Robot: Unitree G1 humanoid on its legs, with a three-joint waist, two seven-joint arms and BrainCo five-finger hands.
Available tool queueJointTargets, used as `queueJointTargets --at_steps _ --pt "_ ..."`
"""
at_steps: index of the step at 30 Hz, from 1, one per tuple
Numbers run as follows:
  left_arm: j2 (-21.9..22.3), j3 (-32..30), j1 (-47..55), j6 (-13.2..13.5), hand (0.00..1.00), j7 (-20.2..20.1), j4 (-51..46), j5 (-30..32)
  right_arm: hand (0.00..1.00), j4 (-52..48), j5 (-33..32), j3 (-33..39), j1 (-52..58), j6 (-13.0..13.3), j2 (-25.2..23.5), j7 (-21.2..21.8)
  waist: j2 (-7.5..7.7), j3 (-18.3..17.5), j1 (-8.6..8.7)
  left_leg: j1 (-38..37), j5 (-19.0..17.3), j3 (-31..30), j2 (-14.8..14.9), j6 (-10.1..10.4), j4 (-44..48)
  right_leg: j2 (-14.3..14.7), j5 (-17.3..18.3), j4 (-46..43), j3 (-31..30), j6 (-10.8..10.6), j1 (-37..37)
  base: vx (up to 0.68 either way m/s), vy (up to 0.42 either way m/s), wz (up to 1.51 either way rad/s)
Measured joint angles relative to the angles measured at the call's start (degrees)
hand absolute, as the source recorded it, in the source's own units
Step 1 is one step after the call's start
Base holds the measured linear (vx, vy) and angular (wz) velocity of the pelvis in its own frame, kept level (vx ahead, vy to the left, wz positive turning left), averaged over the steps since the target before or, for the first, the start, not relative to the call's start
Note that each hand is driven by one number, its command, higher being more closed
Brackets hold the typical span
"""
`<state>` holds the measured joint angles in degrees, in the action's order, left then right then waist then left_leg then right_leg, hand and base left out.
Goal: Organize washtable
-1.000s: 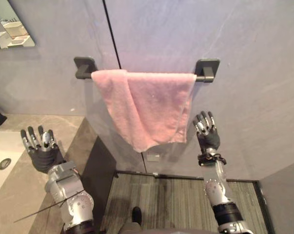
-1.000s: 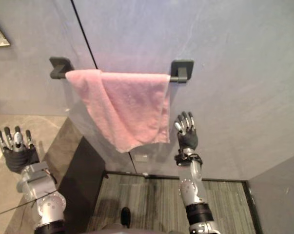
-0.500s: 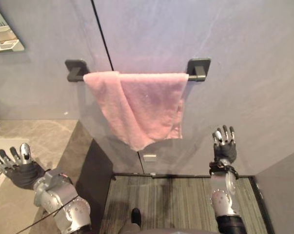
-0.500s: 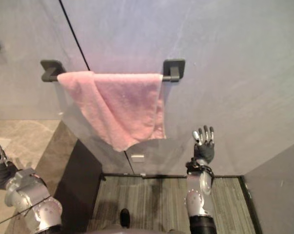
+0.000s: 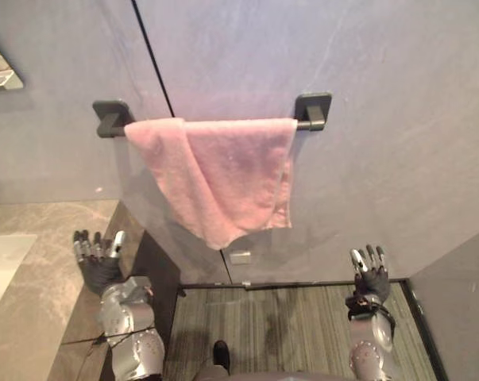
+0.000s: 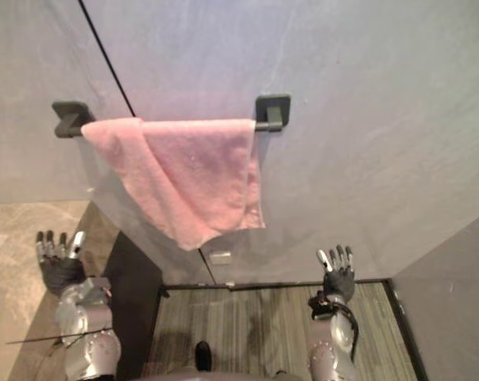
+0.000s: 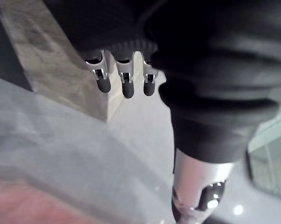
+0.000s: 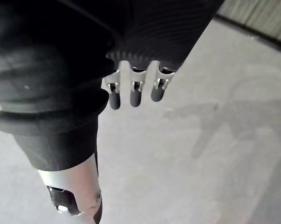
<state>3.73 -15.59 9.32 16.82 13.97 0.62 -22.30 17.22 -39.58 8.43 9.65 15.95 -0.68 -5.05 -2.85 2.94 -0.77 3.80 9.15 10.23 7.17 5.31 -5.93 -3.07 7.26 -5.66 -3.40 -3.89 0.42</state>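
Pink towel (image 5: 223, 175) hung over the dark towel bar (image 5: 313, 113) on the grey wall (image 5: 382, 119), far centre. It was draped unevenly: the left part ran down to a point at the lower middle, and the right edge hung shorter. Neither hand touched it.

Left hand (image 5: 98, 266) was low at near left, just beside the edge of the beige stone washtable counter (image 5: 32, 238). Its fingers (image 7: 126, 84) were straight and spread and held nothing. A white sink (image 5: 1, 254) was set in the counter at far left.

Right hand (image 5: 371, 274) was low at near right, well apart from the towel and raised in front of the wall. Its fingers (image 8: 135, 95) were straight and spread, with nothing in them.

A small pale plate (image 5: 240, 257) sat on the wall below the towel's tip. The striped floor (image 5: 287, 317) lay between the two arms. A thin dark seam (image 5: 152, 55) ran down the wall behind the left end of the bar.
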Motion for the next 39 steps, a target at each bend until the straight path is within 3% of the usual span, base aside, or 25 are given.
queueJointTargets --at_steps 4,8,11,16,25,32,39 --pt "-1.56 4.62 0.06 -2.12 0.00 0.14 4.14 16.48 0.00 3.18 1.95 0.21 1.39 -0.25 0.12 0.22 0.33 0.00 0.00 -0.01 -0.03 0.55 0.06 -0.07 0.00 0.00 0.01 -0.01 -0.49 0.01 -0.26 0.04 -0.012 -0.06" --pt "-2.48 4.98 -0.15 -3.31 0.00 -0.13 8.04 23.55 0.00 6.71 5.33 0.21 1.76 -0.91 0.00 0.12 0.64 0.17 0.26 -0.34 -0.18 1.09 0.04 -0.33 0.00 -0.05 0.02 0.33 -1.01 0.00 0.06 0.04 -0.013 -0.07" --pt "-4.58 6.78 -0.15 -4.16 0.00 -0.09 12.19 28.93 0.00 7.57 13.26 0.20 2.19 -1.40 0.10 -0.51 0.84 0.23 0.18 -0.48 -0.35 1.18 0.02 -0.31 0.00 -0.08 0.02 0.80 -1.04 0.01 0.38 0.04 -0.013 -0.01" --pt "-5.21 9.76 0.34 -5.20 0.00 -0.32 18.39 37.27 0.00 12.67 19.85 -0.01 2.08 -2.98 0.19 -0.93 1.04 0.25 0.12 -0.62 -0.55 1.43 0.01 -0.27 0.00 -0.12 0.03 0.83 -1.26 0.03 0.49 0.01 -0.005 -0.01" --pt "-5.97 11.72 0.65 -6.24 0.00 -1.76 31.63 38.65 0.00 23.97 26.91 -0.09 2.03 -5.20 1.57 -1.26 2.20 0.79 0.15 -2.00 -1.52 1.87 -0.03 0.03 0.00 -0.19 0.99 0.71 -1.52 -0.24 1.47 0.00 -0.003 -0.01" --pt "-6.22 11.99 0.37 -7.45 0.00 -4.08 47.75 34.80 0.00 37.40 29.20 0.00 -0.05 -7.63 2.37 -0.83 2.87 1.07 0.17 -3.07 -1.99 2.42 -0.39 0.06 0.00 -0.61 1.50 0.57 -1.71 0.12 2.40 0.04 -0.010 -0.02" --pt "-6.10 12.86 -1.92 -8.93 0.00 -6.54 53.16 31.70 0.00 41.39 31.18 -0.05 -2.86 -9.70 2.95 0.02 3.08 1.35 0.11 -4.53 -2.77 2.58 -0.37 0.58 0.00 -0.59 2.48 0.31 -1.67 0.45 3.77 0.03 -0.016 0.00"
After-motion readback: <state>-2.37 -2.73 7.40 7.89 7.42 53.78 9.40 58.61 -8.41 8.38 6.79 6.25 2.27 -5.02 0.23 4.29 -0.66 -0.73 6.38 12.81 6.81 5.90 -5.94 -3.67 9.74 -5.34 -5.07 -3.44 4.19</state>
